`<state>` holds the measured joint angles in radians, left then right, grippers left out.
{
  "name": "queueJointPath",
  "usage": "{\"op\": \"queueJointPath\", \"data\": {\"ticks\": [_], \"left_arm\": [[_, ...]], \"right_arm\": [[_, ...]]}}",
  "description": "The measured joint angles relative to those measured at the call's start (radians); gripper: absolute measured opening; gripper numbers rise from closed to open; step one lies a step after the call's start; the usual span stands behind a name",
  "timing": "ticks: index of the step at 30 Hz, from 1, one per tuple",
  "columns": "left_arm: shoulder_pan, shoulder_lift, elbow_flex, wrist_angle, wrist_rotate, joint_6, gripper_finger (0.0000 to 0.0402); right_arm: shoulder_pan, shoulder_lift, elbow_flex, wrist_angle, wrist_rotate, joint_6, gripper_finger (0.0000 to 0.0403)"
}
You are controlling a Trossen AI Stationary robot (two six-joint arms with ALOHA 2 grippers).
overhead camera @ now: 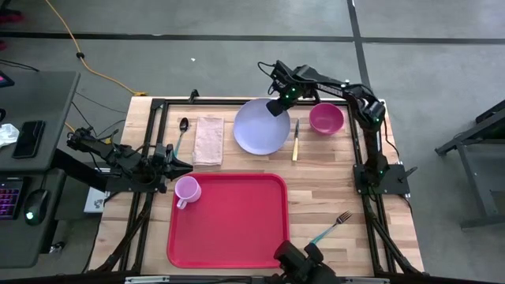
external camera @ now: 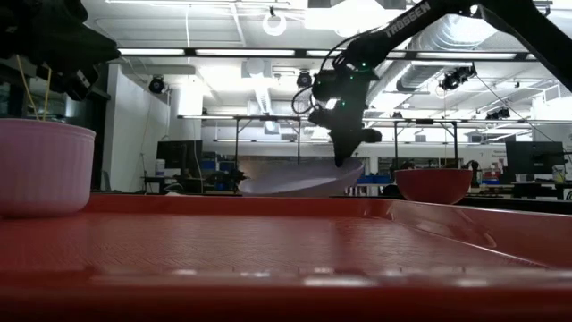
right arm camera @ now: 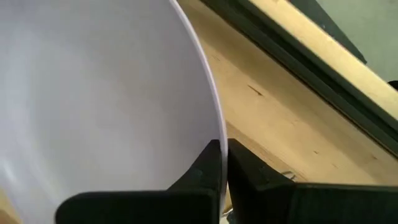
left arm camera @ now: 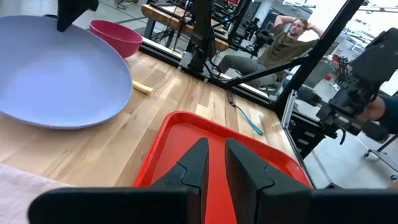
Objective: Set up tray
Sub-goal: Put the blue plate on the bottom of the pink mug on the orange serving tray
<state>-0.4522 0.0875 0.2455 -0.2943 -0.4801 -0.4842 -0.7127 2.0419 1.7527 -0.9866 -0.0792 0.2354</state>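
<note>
Fingers of the right gripper (overhead camera: 276,106) are clamped on the rim of the pale plate (overhead camera: 261,126), at the plate's upper right edge in the high view, upper centre of that frame. The red tray (overhead camera: 229,237) lies below the plate in that picture, in the lower centre, its long sides running across the frame, with a bare strip of table (overhead camera: 323,189) between the two. So the coming move looks like a carry straight down the frame, from plate spot to tray. The right arm is plainly the one placed for it.

The left gripper (overhead camera: 175,167) sits at the tray's upper left corner, just beside the pink mug (overhead camera: 186,190) that stands on the tray; its fingers stand narrowly apart and hold nothing.

The right wrist view shows the pinch itself, the thin rim caught between the two dark fingers (right arm camera: 205,171), which the high view cannot resolve. The low view shows the plate tipped, one edge raised under the gripper, behind the tray's far rim. The left wrist view alone shows a seated person (left arm camera: 283,43) beyond the table.
</note>
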Motion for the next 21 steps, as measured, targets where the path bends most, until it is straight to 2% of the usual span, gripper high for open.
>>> {"op": "queueJointPath", "data": {"ticks": [10,17,21], "left_arm": [[0.000,0.000,0.000,0.000,0.001,0.000,0.0085],[0.000,0.000,0.000,0.000,0.003,0.000,0.0085],[0.000,0.000,0.000,-0.004,0.060,0.011,0.0085]], "right_arm": [[0.008,-0.023,0.000,-0.028,-0.076,0.004,0.0000],[0.035,-0.023,0.000,-0.043,-0.195,0.019,0.0000],[0.077,-0.023,0.000,-0.088,-0.211,0.013,0.0000]]}}
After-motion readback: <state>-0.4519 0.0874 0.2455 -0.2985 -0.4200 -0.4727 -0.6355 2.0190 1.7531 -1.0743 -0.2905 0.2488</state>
